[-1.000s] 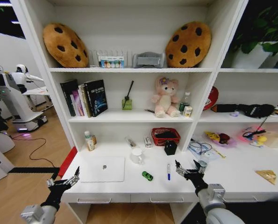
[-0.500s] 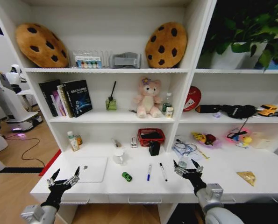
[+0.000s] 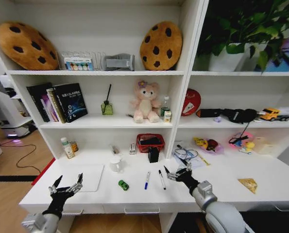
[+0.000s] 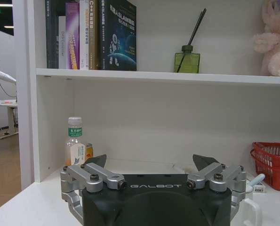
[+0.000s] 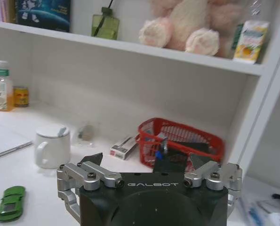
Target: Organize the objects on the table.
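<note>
On the white table lie a silver laptop, a tiny green toy car, a blue pen and a black pen. My right gripper hovers open just right of the black pen, holding nothing. In the right wrist view its gripper stands open, with the toy car low beside it. At the table's front left edge, near the laptop's corner, my left gripper is open and empty. The left wrist view also shows that gripper open.
A white mug, a red basket and a black box stand at the back of the table. Bottles sit back left. Glasses and toys lie right of the shelf upright. A yellow wedge lies far right.
The whole picture has slid left, so the camera has moved rightward. My right gripper now sits closer to the black pen. The left gripper is nearer the laptop's corner.
</note>
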Robot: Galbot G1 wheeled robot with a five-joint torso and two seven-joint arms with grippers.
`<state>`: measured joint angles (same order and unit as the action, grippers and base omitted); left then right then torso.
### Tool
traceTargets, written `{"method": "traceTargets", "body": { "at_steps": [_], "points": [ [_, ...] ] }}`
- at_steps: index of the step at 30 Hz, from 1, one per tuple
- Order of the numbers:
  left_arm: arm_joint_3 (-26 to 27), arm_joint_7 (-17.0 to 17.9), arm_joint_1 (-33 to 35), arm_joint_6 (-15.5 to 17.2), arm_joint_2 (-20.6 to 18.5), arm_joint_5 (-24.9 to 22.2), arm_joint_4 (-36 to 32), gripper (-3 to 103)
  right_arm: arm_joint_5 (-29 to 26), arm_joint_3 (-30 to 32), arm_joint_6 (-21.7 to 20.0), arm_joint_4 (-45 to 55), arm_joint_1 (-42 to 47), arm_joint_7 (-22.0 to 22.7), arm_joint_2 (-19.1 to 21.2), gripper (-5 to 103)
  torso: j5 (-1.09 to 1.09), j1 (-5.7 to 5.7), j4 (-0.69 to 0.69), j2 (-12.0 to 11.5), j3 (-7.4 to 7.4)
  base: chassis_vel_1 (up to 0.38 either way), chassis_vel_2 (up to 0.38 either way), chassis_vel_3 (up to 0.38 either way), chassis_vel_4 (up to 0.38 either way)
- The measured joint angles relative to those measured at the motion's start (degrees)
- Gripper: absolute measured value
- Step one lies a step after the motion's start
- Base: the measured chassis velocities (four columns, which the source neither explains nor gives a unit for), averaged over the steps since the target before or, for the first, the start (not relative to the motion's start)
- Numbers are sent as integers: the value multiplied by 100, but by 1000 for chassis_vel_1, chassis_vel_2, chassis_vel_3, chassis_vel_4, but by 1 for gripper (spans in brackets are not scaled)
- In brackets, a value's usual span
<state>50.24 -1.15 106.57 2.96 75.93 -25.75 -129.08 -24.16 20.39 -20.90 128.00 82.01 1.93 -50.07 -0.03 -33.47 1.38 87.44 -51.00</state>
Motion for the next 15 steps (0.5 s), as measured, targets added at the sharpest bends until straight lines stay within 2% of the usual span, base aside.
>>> {"method": "traceTargets", "body": {
  "at_steps": [2,4,5,6,7,9,12,13,15],
  "points": [
    [0,-2,0,0,1,0,0,100,-274,-498,-94,-270,-505,14,142,100,5,0,-1,0,0,0,0,0,0],
    [-3,-8,0,1,1,0,0,100,-705,-1377,-325,-772,-1508,37,177,100,4,0,-2,0,0,0,0,0,0],
    [-3,-8,0,1,1,0,0,100,-705,-1377,-325,-772,-1508,37,177,100,4,0,-2,0,0,0,0,0,0],
    [-3,-5,0,1,1,0,0,100,-923,-1819,-464,-1049,-1986,1,129,100,5,0,-2,-1,-1,0,0,0,0],
    [-3,-5,0,1,1,0,0,100,-923,-1819,-464,-1049,-1986,1,129,100,5,0,-2,-1,-1,0,0,0,0],
    [-2,-5,0,1,2,1,0,100,-1187,-2505,-712,-1504,-2684,-315,15,100,2,0,-4,-1,-1,0,0,0,0],
    [-2,-4,1,1,1,0,0,100,-1304,-2833,-803,-1644,-2941,-394,-26,100,2,0,-3,-1,-1,0,0,0,0],
    [-2,-4,1,1,1,0,0,100,-1453,-3132,-936,-1726,-3164,-429,-66,100,2,0,-2,-1,-1,0,0,0,0],
    [-2,-5,0,1,1,1,0,100,-1649,-3333,-1136,-1724,-3279,-475,-96,100,2,0,-2,-1,-1,0,0,0,0]
  ]
}}
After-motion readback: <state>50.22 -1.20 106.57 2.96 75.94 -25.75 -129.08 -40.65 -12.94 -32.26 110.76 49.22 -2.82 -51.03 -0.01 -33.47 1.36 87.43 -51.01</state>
